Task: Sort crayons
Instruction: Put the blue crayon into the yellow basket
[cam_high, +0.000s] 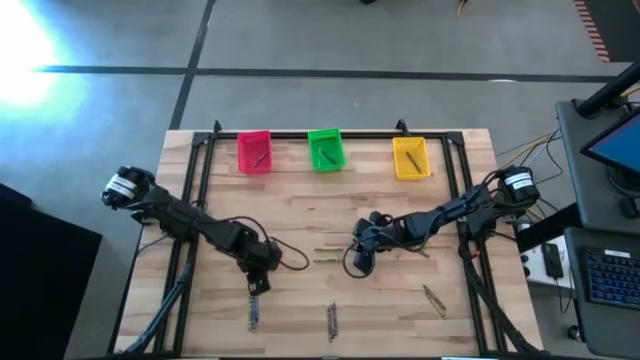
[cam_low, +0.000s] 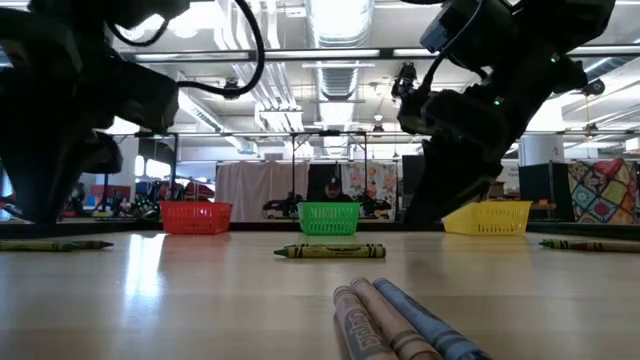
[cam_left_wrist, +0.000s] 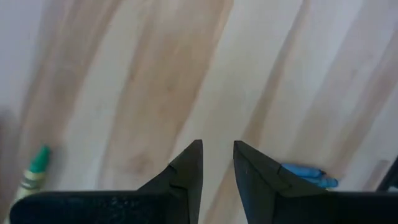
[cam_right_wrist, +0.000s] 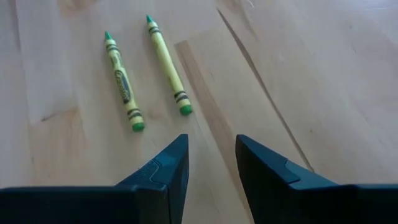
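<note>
Two dark arms with black cables looping off them; each base joint carries a white-labelled cylinder. The left gripper (cam_left_wrist: 217, 171) and right gripper (cam_right_wrist: 211, 165) have black, wedge-shaped fingers.

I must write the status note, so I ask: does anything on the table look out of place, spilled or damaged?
Nothing stands out. Loose crayons lie scattered flat on the wooden table, as expected mid-sort. The pink bin, green bin and yellow bin stand upright in a row along the far edge. No damage shows.

Blue crayon (cam_left_wrist: 309, 175) — half hidden behind the left gripper (cam_left_wrist: 217, 163).
</note>
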